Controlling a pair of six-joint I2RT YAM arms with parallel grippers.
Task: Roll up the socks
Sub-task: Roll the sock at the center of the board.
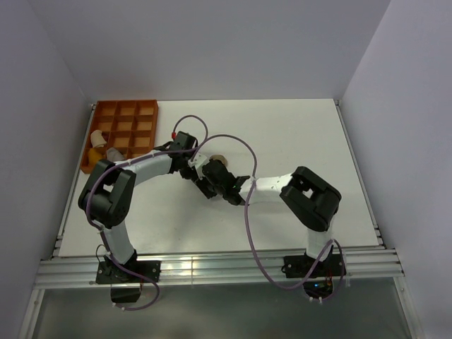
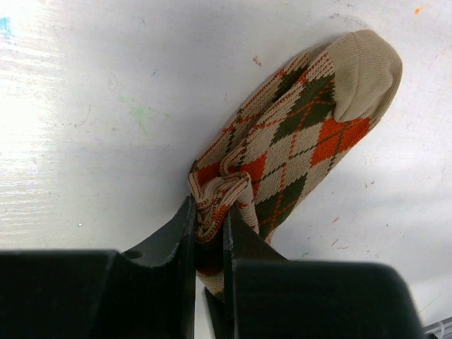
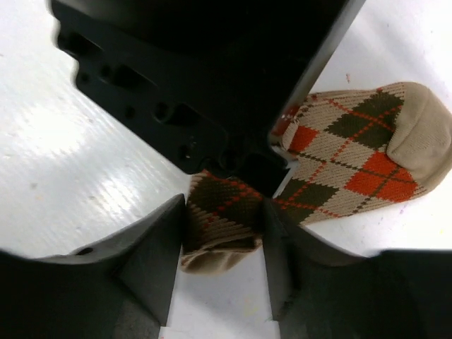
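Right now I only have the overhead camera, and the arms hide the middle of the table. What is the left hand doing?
Observer: The left hand is shut on a bunched fold of the diamond-patterned sock.
Operator: Is the rest of it off the table?
Observer: No, its tan toe lies on the table, pointing away from that hand.
Operator: And the right hand?
Observer: The right hand has a finger on each side of the sock's end opposite the toe. I cannot tell whether it is squeezing.
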